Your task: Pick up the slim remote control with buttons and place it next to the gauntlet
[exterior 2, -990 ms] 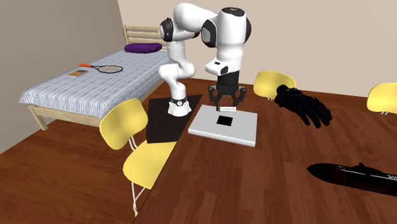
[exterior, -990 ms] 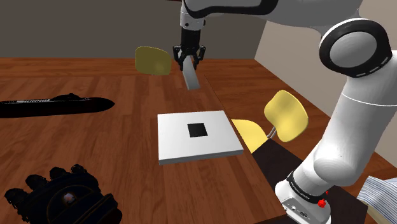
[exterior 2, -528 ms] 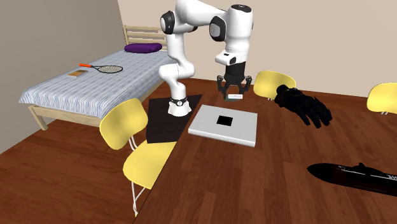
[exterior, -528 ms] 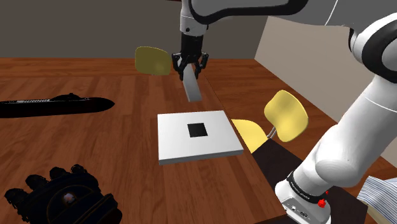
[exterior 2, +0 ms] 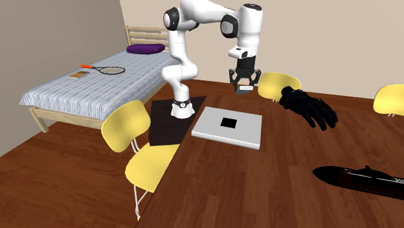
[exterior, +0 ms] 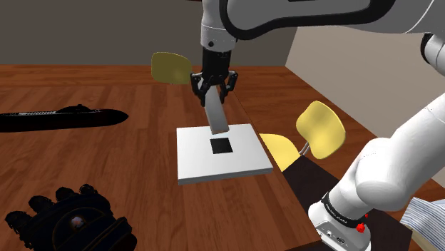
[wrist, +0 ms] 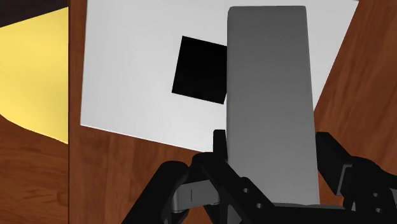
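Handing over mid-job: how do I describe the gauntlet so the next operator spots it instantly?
Start at the brown wooden table and find the white slab with a black square on it. In the shoulder view the gauntlet lies toward the lower left of that slab. Unlike the long, slim black object farther back, it is a bulky, knobbly black glove.

Remote (exterior: 216,118): plain grey slab, tilted, clasped in the pincer (exterior: 213,90) above the table (exterior: 128,153). Gauntlet (exterior: 68,221): black, lying on the table, well apart.
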### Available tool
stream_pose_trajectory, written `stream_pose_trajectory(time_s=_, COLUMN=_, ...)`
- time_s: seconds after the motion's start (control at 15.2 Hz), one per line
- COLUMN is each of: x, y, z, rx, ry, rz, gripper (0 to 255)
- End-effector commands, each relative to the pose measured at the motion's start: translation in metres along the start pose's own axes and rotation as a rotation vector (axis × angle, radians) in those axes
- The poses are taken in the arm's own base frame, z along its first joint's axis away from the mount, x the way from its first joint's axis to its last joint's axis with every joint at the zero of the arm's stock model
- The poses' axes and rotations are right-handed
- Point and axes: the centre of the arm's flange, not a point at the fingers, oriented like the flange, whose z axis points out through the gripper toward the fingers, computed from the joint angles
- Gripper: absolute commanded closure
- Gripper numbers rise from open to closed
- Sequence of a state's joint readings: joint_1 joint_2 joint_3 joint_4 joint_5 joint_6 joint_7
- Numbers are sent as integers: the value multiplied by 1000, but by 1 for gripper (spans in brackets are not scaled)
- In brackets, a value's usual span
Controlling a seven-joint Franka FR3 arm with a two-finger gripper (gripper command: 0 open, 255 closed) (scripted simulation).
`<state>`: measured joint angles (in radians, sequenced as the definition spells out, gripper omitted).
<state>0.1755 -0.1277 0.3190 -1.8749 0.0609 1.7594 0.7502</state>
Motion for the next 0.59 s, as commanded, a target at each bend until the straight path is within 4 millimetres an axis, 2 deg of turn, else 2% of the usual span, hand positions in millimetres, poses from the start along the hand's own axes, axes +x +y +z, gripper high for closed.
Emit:
stream_pose_trajectory(time_s=0.0, x=-27, y=-10, z=2, rx=0, ry=0, rz=1, gripper=255)
stream_pose_trajectory(time_s=0.53, x=-125, y=-48, z=3, rx=0, ry=0, rz=1, gripper=255)
